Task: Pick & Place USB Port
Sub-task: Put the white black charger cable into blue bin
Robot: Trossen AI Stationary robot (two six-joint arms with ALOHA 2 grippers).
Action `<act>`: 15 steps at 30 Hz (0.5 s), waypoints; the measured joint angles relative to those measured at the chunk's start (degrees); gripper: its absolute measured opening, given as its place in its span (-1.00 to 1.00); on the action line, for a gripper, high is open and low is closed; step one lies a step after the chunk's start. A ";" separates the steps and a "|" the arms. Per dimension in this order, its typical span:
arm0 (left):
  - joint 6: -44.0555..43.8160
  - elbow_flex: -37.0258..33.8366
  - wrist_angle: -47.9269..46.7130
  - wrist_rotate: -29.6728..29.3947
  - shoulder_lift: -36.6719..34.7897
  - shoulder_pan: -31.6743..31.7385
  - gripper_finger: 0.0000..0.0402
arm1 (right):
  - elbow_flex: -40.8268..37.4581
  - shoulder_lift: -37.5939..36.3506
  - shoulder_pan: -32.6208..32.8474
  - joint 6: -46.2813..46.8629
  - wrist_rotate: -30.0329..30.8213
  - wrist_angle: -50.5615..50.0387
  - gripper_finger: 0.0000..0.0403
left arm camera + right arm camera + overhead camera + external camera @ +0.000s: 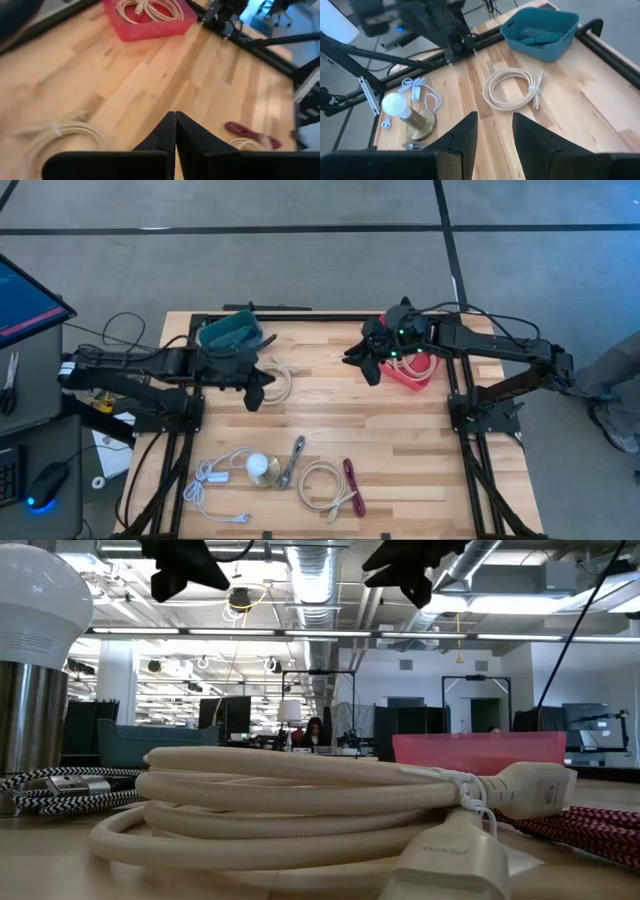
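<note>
Overhead view straight down, low view level behind coiled cable, wrist views facing table

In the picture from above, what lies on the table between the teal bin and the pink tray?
In the high view, only bare wood planks lie between the teal bin and the pink tray. The cream cable coil lies nearer the bin, below that stretch.

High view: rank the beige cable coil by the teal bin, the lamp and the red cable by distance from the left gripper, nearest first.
From the left gripper:
1. Beige cable coil, just beside it near the teal bin.
2. Lamp, toward the table's front edge.
3. Red cable, front edge, farther toward the right arm's side.
</note>
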 joint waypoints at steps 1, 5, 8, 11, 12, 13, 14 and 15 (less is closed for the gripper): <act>-1.01 0.32 -0.10 0.01 0.40 -0.79 -0.97 | 0.00 0.00 0.00 0.00 0.02 -0.62 -0.42; -3.79 2.24 -0.15 -0.01 3.13 -3.49 -0.97 | 0.00 0.00 -0.04 -0.17 0.02 -2.87 -0.42; -5.93 3.51 -0.12 -0.33 6.18 -4.95 -0.98 | 0.00 0.00 -0.04 -1.25 0.07 -4.63 -0.42; -8.54 4.54 -0.32 -0.28 9.59 -5.55 -0.98 | 0.00 0.00 0.00 -2.40 3.56 -5.32 -0.42; -9.66 4.89 -0.66 -0.29 10.54 -5.57 -0.98 | 0.00 0.00 0.00 -2.64 5.36 -5.36 -0.43; -10.72 5.44 -1.14 -0.35 11.47 -5.57 -0.98 | 0.00 0.00 0.00 -3.03 7.07 -5.43 -0.43; -12.08 6.08 -1.74 -0.39 12.23 -5.56 -0.98 | 0.00 -0.14 -0.07 -3.47 8.11 -5.76 -0.44; -13.53 6.77 -3.30 -0.40 12.86 -5.55 -0.98 | -0.02 -0.26 -0.24 -4.34 9.06 -6.19 -0.45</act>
